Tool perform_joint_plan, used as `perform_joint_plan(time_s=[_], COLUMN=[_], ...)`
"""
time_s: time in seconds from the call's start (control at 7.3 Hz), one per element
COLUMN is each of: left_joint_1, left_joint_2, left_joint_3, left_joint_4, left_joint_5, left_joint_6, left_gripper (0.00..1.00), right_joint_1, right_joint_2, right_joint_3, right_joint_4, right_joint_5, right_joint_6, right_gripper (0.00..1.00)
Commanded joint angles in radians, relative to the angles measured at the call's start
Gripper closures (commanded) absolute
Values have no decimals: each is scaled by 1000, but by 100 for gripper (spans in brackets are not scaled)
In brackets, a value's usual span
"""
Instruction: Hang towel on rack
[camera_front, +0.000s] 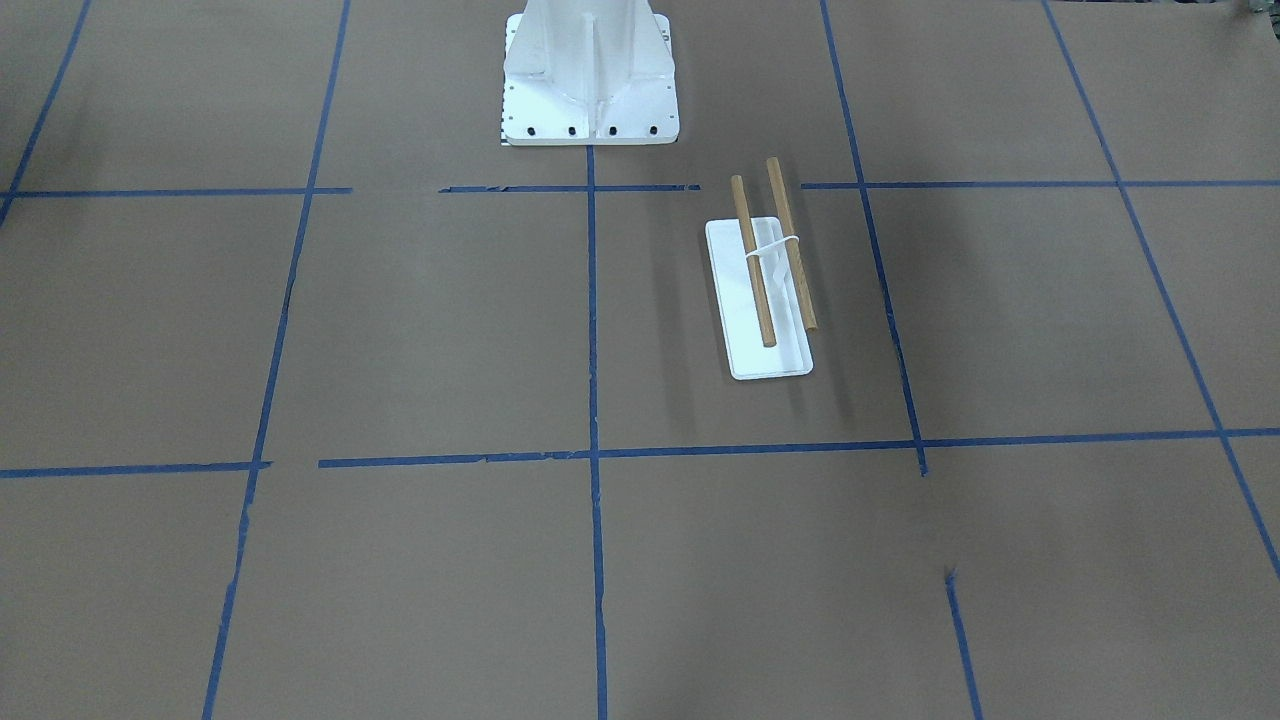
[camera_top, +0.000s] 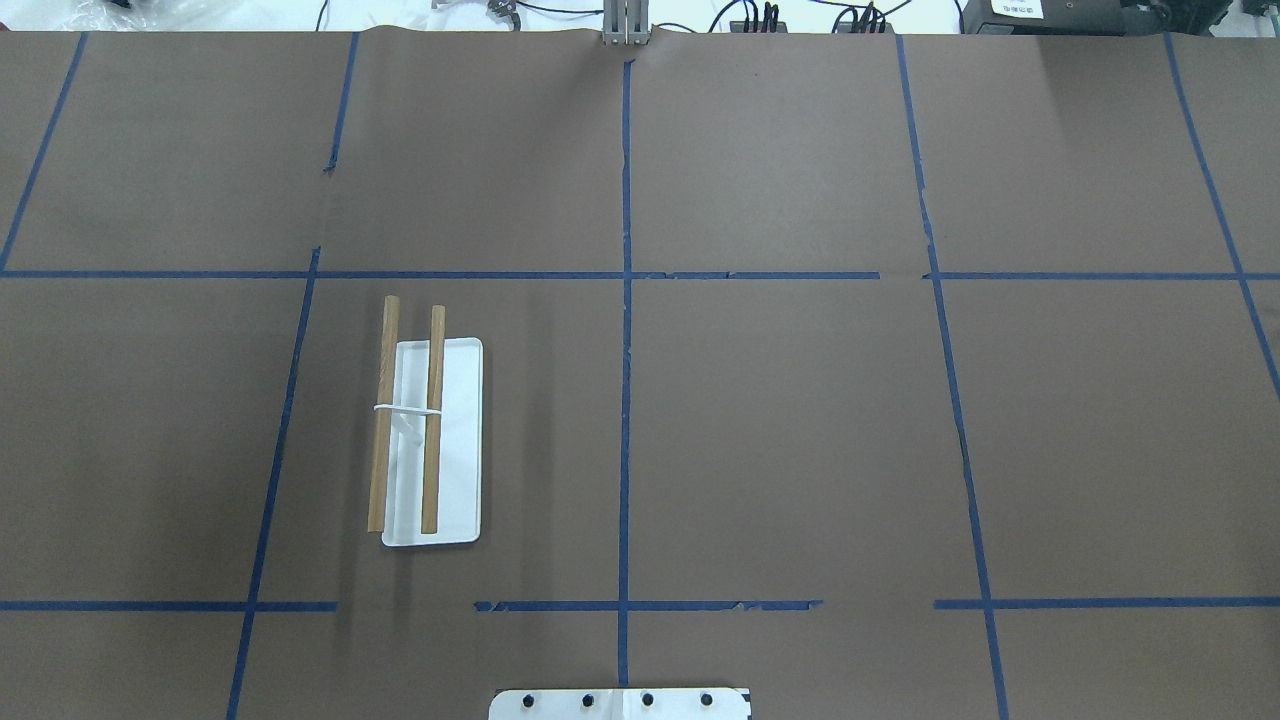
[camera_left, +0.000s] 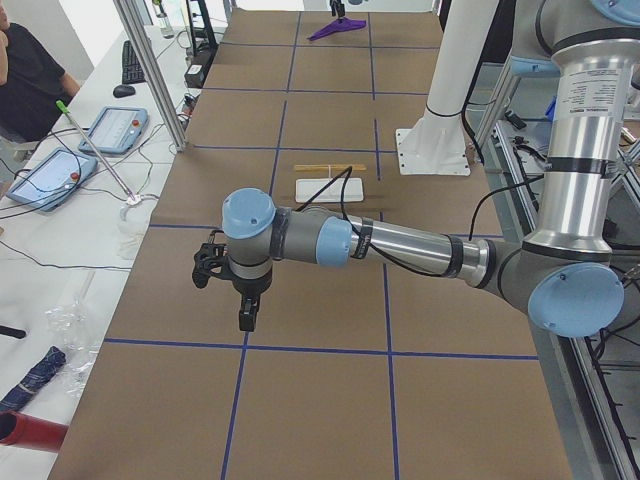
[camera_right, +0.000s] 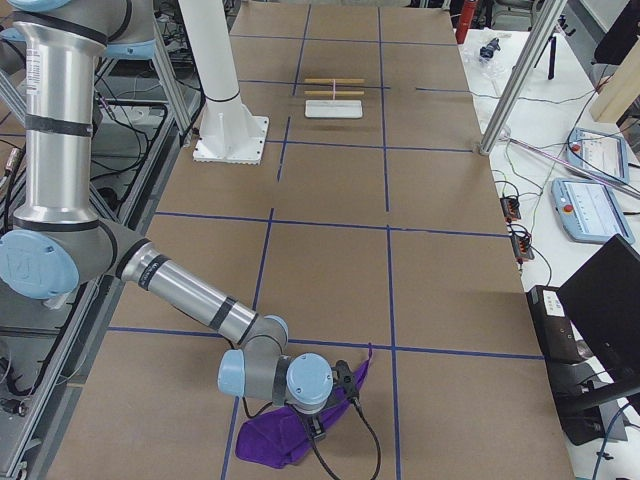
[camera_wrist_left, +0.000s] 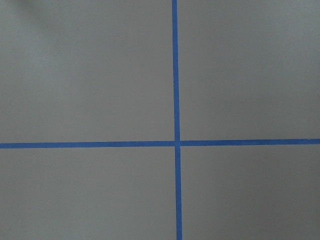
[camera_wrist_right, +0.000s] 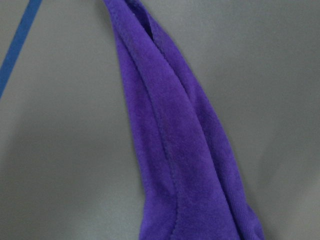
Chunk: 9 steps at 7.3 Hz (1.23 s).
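The rack (camera_top: 460, 440) is a white tray base with two wooden dowels (camera_top: 433, 420) on a white bracket, on the robot's left half of the table; it also shows in the front view (camera_front: 775, 360). The purple towel (camera_right: 275, 440) is bunched at the table's right end, under my right gripper (camera_right: 322, 418). In the right wrist view the towel (camera_wrist_right: 175, 150) runs down in a long fold over the brown paper. My left gripper (camera_left: 245, 315) hovers above the table's left end, far from the rack. I cannot tell whether either gripper is open or shut.
The big white bolted pedestal (camera_front: 590, 70) stands at the robot's side of the table, near the rack. Brown paper with blue tape lines (camera_wrist_left: 175, 142) covers the table. Operators' tablets (camera_left: 105, 130) and cables lie beside the table.
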Motion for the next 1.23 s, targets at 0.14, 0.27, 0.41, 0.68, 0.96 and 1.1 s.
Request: perform_joint_plan(time_s=[0.14,0.27,0.41,0.68,0.96,1.1], left_joint_1=[1,1,1,1,1,-1], left_joint_2=[0,0,-1,0,0,0], left_joint_3=[0,0,0,0,0,1], left_joint_4=[0,0,0,0,0,-1], left_joint_5=[0,-1,-1,-1,-1,-1], left_joint_6=[0,0,2,2,2,2], left_gripper=[0,0,0,0,0,0], right_joint_1=[-2,-2,-2,-2,-5,-11], right_joint_2=[58,56,53,45,42,44], right_joint_3=[-111,-116,-120,-120,-127,-127], right_joint_4=[1,1,1,0,0,-2], right_joint_5=[-17,-14,-14,-14,-16,-19], right_joint_6=[-44,-41,-38,-38,-41,-39], right_gripper=[0,0,0,0,0,0])
